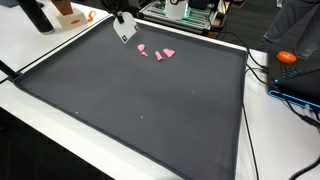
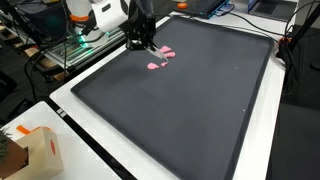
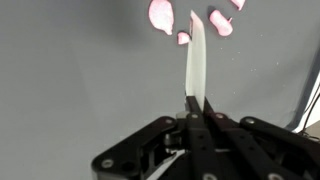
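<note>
My gripper (image 3: 197,100) is shut on a thin white flat card (image 3: 197,55), seen edge-on in the wrist view and standing up from the fingers. In both exterior views the gripper (image 1: 122,14) (image 2: 138,38) hangs over the far part of a dark grey mat (image 1: 140,110) (image 2: 190,110), with the card (image 1: 125,31) angled down towards the mat. Several small pink pieces (image 1: 158,53) (image 2: 157,65) (image 3: 160,15) lie on the mat just beyond the card's tip. Card and pieces are close but apart.
A white table (image 1: 40,50) surrounds the mat. An orange object (image 1: 287,57) and cables (image 1: 262,72) lie beside one mat edge. A cardboard box (image 2: 38,150) sits on a table corner. A metal rack with equipment (image 2: 75,45) stands behind the arm.
</note>
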### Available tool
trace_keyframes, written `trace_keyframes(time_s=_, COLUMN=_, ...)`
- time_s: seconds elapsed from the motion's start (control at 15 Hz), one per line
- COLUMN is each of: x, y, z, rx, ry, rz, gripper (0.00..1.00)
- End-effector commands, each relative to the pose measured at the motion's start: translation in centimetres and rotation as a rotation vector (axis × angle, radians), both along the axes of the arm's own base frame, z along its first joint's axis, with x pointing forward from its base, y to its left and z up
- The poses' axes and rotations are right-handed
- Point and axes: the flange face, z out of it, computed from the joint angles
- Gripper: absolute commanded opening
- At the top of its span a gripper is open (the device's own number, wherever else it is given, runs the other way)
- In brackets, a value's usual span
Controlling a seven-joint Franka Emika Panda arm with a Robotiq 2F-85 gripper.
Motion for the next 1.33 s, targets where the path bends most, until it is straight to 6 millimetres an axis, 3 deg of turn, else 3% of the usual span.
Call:
trace_keyframes(time_s=0.0, x=0.5, y=-0.6, z=-1.2, rx=0.030, ry=0.031, rz=-0.008, gripper=0.01)
trace_keyframes(time_s=0.53, x=1.5, y=0.3, z=-2.5, rx=0.008, ry=0.051, rz=0.014, gripper=0.01)
trace_keyframes(time_s=1.0, x=2.8, y=3.1, z=-2.9, rx=-0.032, ry=0.055, rz=0.091, gripper=0.01)
trace_keyframes(time_s=1.27, x=3.2, y=5.7, z=-3.0, rx=-0.068, ry=0.064, rz=0.164, gripper=0.01)
